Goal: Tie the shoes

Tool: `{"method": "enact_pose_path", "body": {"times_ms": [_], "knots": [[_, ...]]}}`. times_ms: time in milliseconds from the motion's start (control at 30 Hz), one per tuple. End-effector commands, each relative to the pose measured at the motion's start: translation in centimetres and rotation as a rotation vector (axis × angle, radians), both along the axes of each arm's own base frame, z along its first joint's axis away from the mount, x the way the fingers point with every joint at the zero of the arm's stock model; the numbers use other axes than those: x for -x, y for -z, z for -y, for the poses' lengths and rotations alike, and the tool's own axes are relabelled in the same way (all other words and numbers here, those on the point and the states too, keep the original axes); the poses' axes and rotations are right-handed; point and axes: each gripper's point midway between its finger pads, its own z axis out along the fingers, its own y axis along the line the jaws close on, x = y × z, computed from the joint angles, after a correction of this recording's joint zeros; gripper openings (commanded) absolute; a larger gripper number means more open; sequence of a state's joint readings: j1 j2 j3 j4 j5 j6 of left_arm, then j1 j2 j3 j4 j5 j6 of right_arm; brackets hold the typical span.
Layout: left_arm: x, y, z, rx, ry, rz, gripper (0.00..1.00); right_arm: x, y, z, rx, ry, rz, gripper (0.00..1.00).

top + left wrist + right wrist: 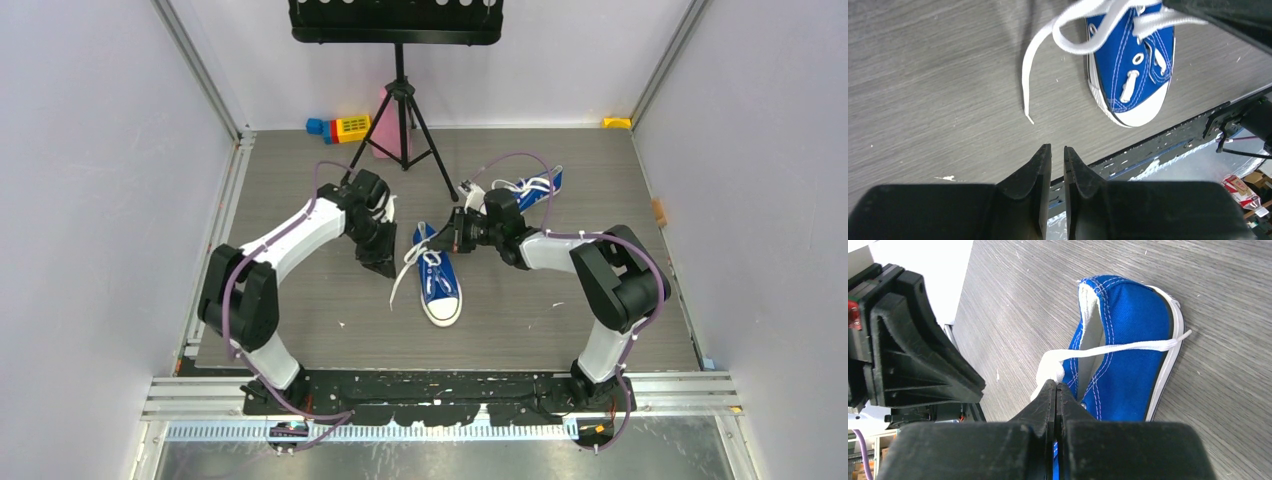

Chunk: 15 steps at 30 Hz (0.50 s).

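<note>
The grey wood-grain table [300, 330] is shut in by pale walls on the left, the right and behind, with a metal rail along its near edge. The mark for all places here is the blue canvas sneaker [439, 283] with white rubber toe cap and sole. It lies sole down about mid-table, toe toward the near rail. Bare board lies open to its left, to its right, and between its toe and the rail.

Behind the sneaker, toward the back wall, stands a black tripod stand [402, 110]. The second blue canvas sneaker [535, 187] lies behind and to the right of the first, well apart from it, with its laces loose.

The left gripper [1057, 148] hangs just left of the sneaker's heel half, apart from it. Its fingers are drawn almost together with only a thin slit between them, and nothing is in the slit. A loose lace end [1026, 75] trails on the board between this gripper and the sneaker.

The right gripper [1055, 386] is at the sneaker's heel end, on its right. Its fingers are clenched on the white lace [1050, 365], which bunches just past the tips. From there one strand runs across the blue canvas and past the sole's edge.

Far behind and left of the sneaker, by the back wall, lies a small blue, yellow and red toy block [340, 127].
</note>
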<state>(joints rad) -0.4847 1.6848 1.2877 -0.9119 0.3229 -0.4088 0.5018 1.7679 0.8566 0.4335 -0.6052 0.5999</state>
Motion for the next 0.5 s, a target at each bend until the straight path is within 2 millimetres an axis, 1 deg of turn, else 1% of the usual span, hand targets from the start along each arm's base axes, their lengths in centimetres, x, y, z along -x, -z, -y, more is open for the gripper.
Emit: {"method": "enact_pose_path", "body": {"times_ms": [0,67,133,233,300,400,467], "knots": [[-0.3,-2.6,-0.3,0.046,0.019,0.131,0.23,-0.9,-3.3,-0.9,-0.071,-0.014,0.056,0.00],[-2.0,-3.3,0.0,0.064,0.029,0.246,0.35,-0.9,-3.5,-1.0,-0.079,-0.020,0.047,0.00],[-3.8,-3.9,0.8,0.103,0.068,0.369,0.44,-0.9,-3.4,-1.1,-0.081,-0.022,0.032,0.00],[-5.9,-3.5,1.9,0.135,0.136,0.515,0.45,-0.9,-3.3,-1.2,-0.083,-0.024,0.019,0.00],[-6.8,-3.5,2.8,0.143,0.204,0.610,0.46,-0.8,-3.2,-1.2,-0.079,-0.028,0.011,0.00],[-7.2,-3.6,4.3,0.183,0.294,0.717,0.48,-0.7,-3.2,-1.2,-0.081,-0.032,0.007,0.00],[-7.5,-3.8,4.8,0.202,0.317,0.751,0.49,-0.7,-3.2,-1.3,-0.082,-0.036,0.002,0.00]]}}
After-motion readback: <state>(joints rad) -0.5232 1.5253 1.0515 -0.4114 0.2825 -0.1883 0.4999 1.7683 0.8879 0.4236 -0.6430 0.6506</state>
